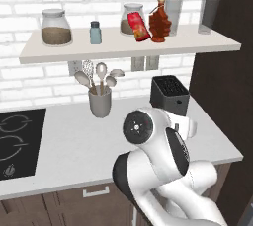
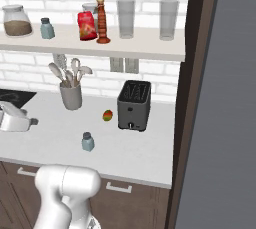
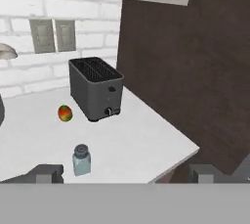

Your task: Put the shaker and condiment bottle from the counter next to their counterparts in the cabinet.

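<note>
A: What sits nearest on the bench?

B: The shaker, upright near the front edge on pale grey-white worktop, over dark brown fronts with metal handles. In the hand view it stands just above the end effector, whose two finger tips sit wide apart with nothing between them.

A: And further back?

B: A small red-green fruit just beside a dark toaster, then a grey utensil holder with spoons and a whisk. The black hob is set into the bench to the left.

A: The wall?

B: White brick, with a pair of grey outlets under the shelf. A tall dark brown panel closes the room on the right.

A: And up on the cabinet?

B: The condiment bottle stands touching or just beside the slim red container. The matching shaker is further left, between two brown-filled glass jars. Two empty tumblers stand to the right.
</note>
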